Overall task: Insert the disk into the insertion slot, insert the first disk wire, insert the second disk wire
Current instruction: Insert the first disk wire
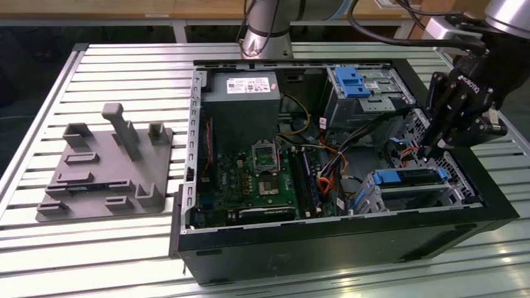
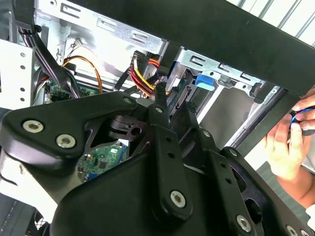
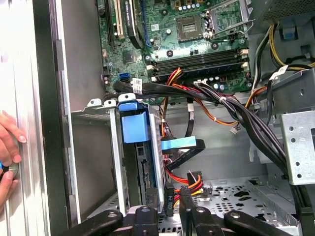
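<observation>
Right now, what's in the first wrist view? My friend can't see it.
The gripper is part open near a black wire plug beside the disk, which stands in its blue carrier inside the insertion slot. A green circuit board lies beyond, and a person's hand rests outside the case.

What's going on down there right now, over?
Gripper part open near disk wire. Disk seated in insertion slot. Person's hand outside case wall.

Your silver-grey arm (image 1: 265, 28) carries a matte black gripper (image 2: 173, 101) of hinged bars (image 2: 165, 147) fastened with silver screws (image 2: 177, 198).
</observation>
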Controlling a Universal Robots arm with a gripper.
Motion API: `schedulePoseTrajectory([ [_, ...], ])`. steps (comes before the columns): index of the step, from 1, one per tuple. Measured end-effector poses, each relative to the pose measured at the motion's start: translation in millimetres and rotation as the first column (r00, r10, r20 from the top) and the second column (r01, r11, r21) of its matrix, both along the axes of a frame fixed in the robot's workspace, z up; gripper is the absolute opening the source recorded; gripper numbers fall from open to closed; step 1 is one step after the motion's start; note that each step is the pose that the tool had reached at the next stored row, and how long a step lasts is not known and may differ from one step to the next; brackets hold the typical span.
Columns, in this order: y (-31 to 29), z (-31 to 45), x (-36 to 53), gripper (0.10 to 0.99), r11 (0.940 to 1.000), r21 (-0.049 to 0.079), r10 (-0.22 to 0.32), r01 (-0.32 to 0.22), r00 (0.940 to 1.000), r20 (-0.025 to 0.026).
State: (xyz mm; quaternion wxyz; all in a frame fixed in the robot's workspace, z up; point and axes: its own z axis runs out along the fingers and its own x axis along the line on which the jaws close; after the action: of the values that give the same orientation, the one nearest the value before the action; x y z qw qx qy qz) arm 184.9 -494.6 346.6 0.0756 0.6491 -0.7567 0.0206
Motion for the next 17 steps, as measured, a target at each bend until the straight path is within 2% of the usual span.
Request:
schedulePoseTrajectory([
  [17, -0.6, -3.9, 0.2, 0.302, 0.9997, 0.000, -0.024, 0.024, 0.9997, -0.0007],
])
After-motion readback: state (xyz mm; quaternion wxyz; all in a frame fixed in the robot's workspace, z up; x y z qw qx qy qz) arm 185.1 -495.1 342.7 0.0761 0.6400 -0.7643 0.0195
